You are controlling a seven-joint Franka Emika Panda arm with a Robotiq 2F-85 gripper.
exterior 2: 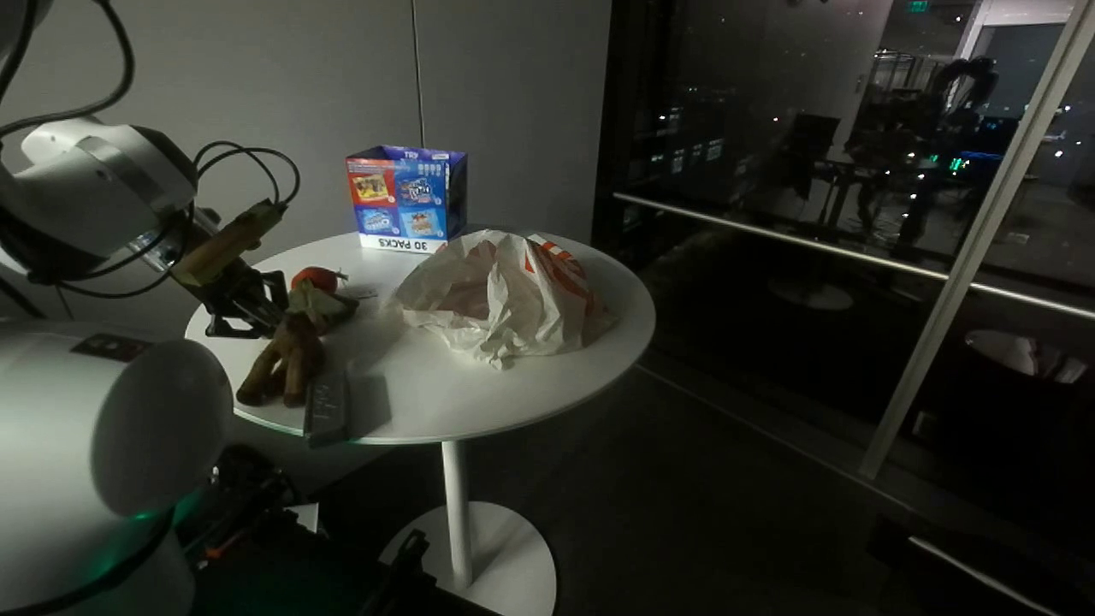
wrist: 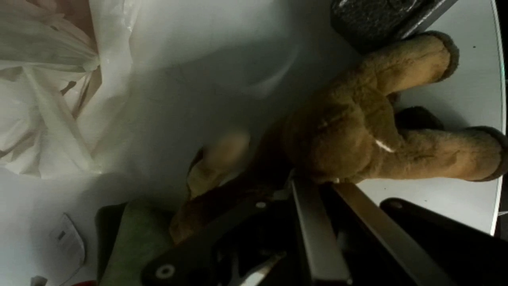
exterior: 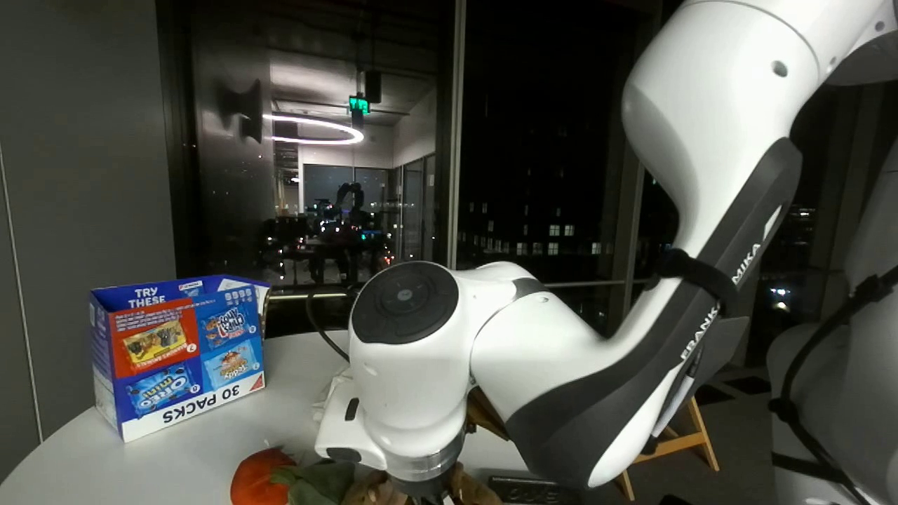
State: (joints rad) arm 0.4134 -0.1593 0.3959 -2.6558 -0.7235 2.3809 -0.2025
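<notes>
A brown plush toy (exterior 2: pixel 299 351) lies near the edge of the white round table (exterior 2: pixel 445 385). In the wrist view the toy (wrist: pixel 329 147) has its two tan legs spread toward the table edge. My gripper (wrist: pixel 317 183) has its fingers close together, with the tips pressed into the toy's body; it appears shut on a bit of the plush. The gripper also shows from the side in an exterior view (exterior 2: pixel 272 322). The exact pinched part is hidden. A green cloth-like thing (wrist: pixel 139 238) and a red-orange round thing (exterior: pixel 258 478) lie beside the toy.
A dark block with raised letters (wrist: pixel 373 20) lies by the toy's legs at the table edge. A crumpled white plastic bag (exterior 2: pixel 505 291) stands mid-table. A blue snack box (exterior: pixel 182 358) stands farther back. A small tag (wrist: pixel 69 238) lies near the green thing.
</notes>
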